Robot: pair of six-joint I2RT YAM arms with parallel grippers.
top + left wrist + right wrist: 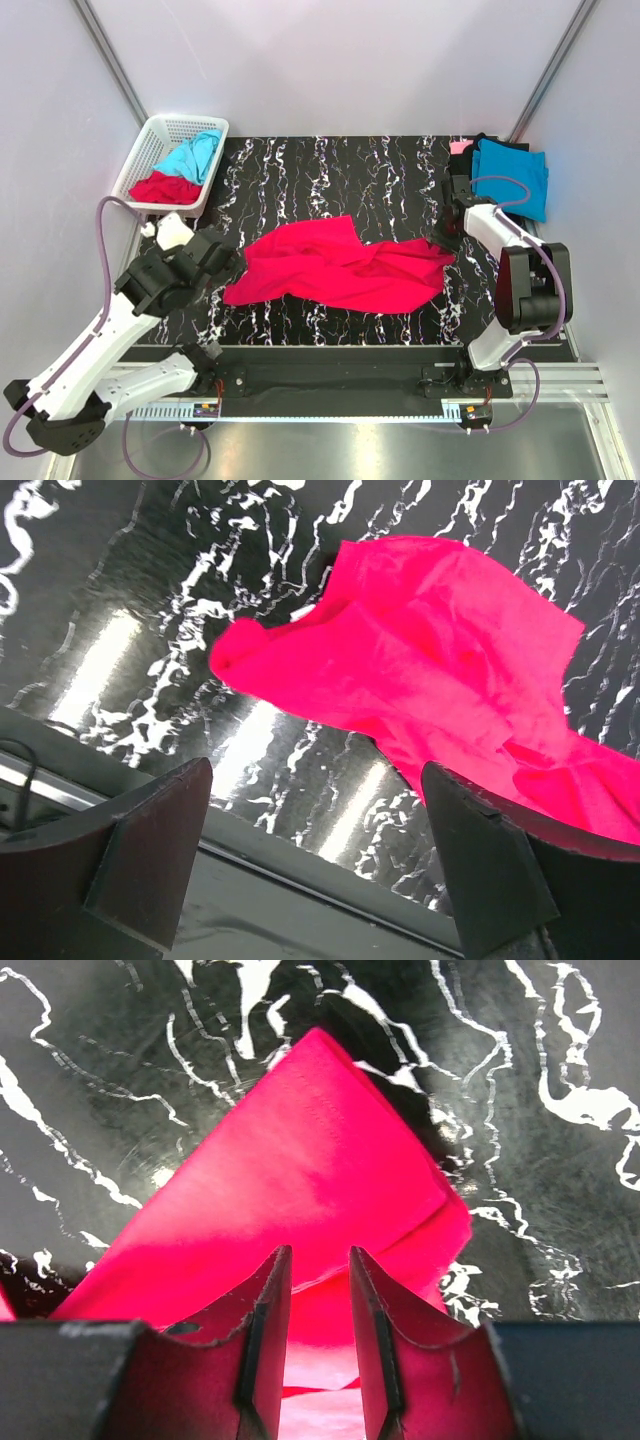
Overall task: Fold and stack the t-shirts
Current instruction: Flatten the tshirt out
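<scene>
Left end effector (320, 870): fingers spread wide, gripping nothing, set at the left end of the crimson t-shirt (340, 270). The shirt's nearest fold lies ahead of the fingers, more toward the right one. Right end effector (320, 1345): fingers drawn close together, gripping nothing, just over the right end of the same shirt, with the cloth running to a point ahead of the fingertips. Crimson t-shirt: rumpled and unfolded, spread across the middle of the black marbled tabletop (300, 165), between the two arms. White lattice basket (145, 150), far left corner: holds one bunched turquoise t-shirt (195, 155) and one bunched red t-shirt (162, 187). Far right corner: folded turquoise t-shirt (515, 175) lying over black cloth (500, 143), with pink cloth (460, 147) showing at the stack's left edge.
</scene>
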